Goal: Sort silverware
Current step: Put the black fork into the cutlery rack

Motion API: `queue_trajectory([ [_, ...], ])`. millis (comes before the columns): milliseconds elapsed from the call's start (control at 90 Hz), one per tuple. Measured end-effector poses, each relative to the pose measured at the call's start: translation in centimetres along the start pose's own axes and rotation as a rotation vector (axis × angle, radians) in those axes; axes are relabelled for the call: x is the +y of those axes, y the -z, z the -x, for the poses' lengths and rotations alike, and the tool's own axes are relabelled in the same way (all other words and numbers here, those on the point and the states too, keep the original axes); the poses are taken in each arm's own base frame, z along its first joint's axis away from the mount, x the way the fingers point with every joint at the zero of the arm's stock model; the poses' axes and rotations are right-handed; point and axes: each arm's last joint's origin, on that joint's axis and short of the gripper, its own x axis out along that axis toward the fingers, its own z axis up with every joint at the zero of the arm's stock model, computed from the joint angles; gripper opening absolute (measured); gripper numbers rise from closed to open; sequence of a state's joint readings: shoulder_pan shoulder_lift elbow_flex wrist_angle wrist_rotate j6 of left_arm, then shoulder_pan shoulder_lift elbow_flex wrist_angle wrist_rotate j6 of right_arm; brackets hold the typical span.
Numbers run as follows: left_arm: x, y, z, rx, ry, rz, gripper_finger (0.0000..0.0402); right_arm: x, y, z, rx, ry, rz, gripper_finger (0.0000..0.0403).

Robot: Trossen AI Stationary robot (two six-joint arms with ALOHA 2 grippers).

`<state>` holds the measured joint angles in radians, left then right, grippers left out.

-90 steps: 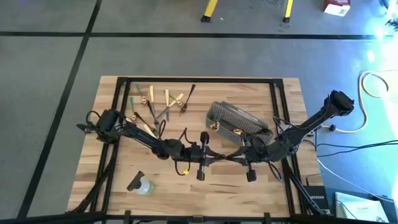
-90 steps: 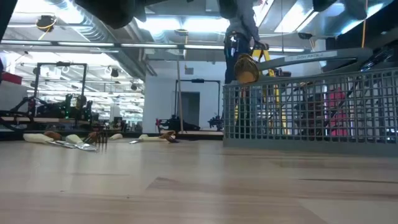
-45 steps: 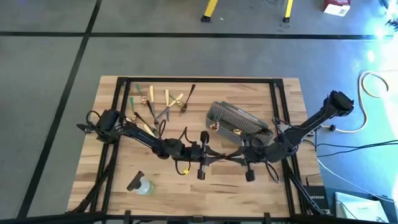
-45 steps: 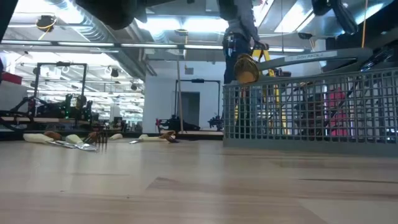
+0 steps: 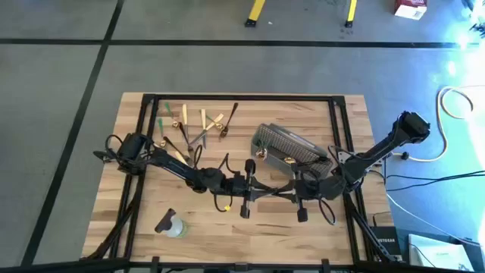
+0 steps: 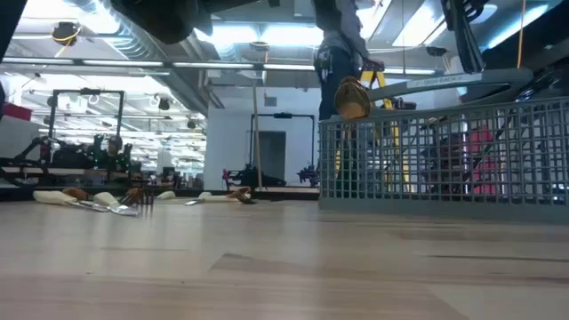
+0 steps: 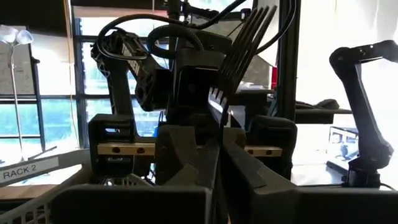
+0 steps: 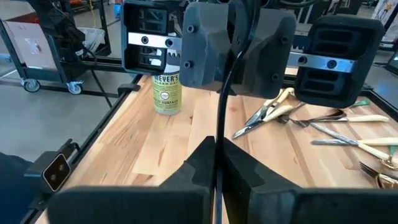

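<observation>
Wood of the table (image 5: pixel 151 212) is the biggest thing here, one slab, with one grey mesh basket (image 5: pixel 288 144) lying toward its right side. Two dark arms meet over the middle of the table, just in front of that basket. Between them hangs one black fork (image 7: pixel 244 43), off the table and not yet in the basket. The left gripper (image 7: pixel 217 163) has its fingers pressed together on it, and the right gripper (image 8: pixel 217 163) looks pinched onto the thin handle from the opposite side.

That double hold is the worry, to my eye. If one arm draws away before the other lets go, the slim fork could twist or flick out. If both let go, it drops to the bare wood. The two wrists are also very close, so a careless turn might knock them together or clip the basket's rim.

One clear bottle (image 5: pixel 173 225) stands near the front left. The loose silverware (image 5: pixel 193 129) sits in a heap at the far left. I count roughly nine pieces, mostly tan, one or two green, some dark, too tangled to be sure. One gold-ended piece (image 6: pixel 351 96) stands at the basket's corner.
</observation>
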<state>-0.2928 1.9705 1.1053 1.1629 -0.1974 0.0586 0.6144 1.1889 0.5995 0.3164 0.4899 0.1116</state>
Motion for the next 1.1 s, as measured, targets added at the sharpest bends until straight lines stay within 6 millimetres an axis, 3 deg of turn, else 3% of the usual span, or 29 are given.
queue_trajectory([
  [556, 0.0, 0.0, 0.0, 0.000, -0.001, 0.002, 0.0000, 0.0, 0.1, 0.0, 0.006, -0.007, 0.016, 0.0000],
  [1100, 0.1, 0.0, 0.0, 0.004, -0.005, 0.002, 0.0000, -1.3, 0.2, -1.2, 0.022, -0.026, 0.001, 0.0000],
])
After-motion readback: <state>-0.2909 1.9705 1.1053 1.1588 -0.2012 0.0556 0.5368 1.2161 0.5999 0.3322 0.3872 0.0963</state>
